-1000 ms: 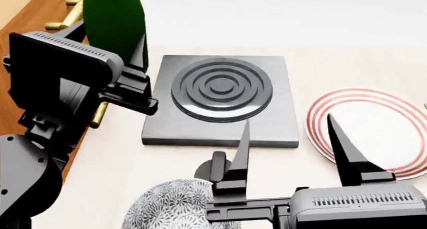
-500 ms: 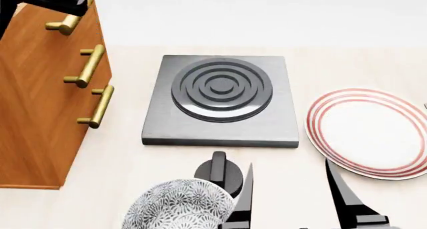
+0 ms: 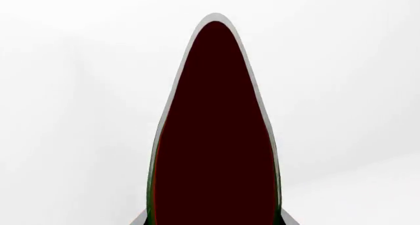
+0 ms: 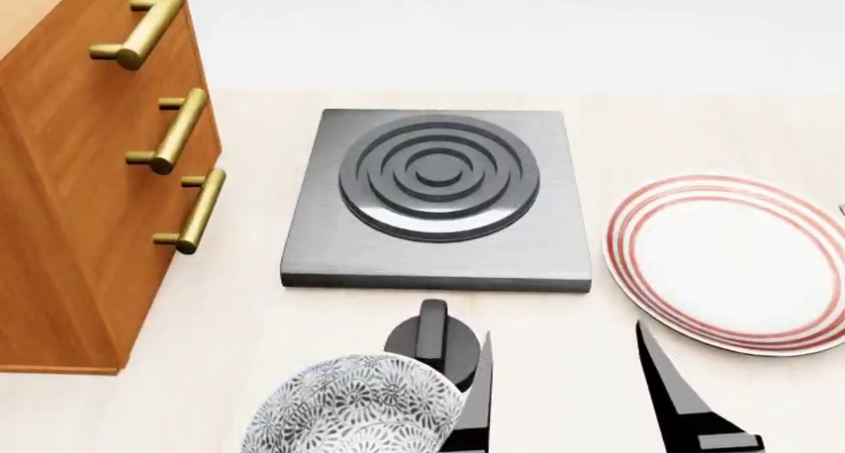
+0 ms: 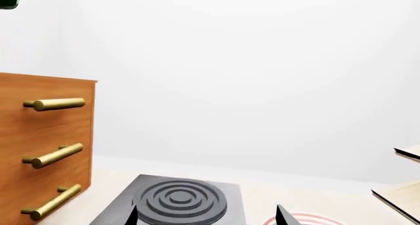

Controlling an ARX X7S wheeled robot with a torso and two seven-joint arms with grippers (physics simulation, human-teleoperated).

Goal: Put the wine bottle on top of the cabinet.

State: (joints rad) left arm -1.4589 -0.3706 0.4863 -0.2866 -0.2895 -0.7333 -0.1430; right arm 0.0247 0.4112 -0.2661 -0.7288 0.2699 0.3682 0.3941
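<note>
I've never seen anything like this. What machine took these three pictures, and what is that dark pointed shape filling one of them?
It is a simulated two-armed robot. One camera sits on its head, looking down at a pale counter; one sits near each gripper.

On the counter: a grey square hotplate, a red-rimmed white plate, a patterned bowl, and beside them an orange-brown wooden cabinet with brass handles.

The two black blades are the open right gripper, holding nothing.

The dark shape is a dark green glass wine bottle, seen very close by the left wrist camera, apparently held there, with the left gripper's fingertips just visible at the bottom edge.
</note>
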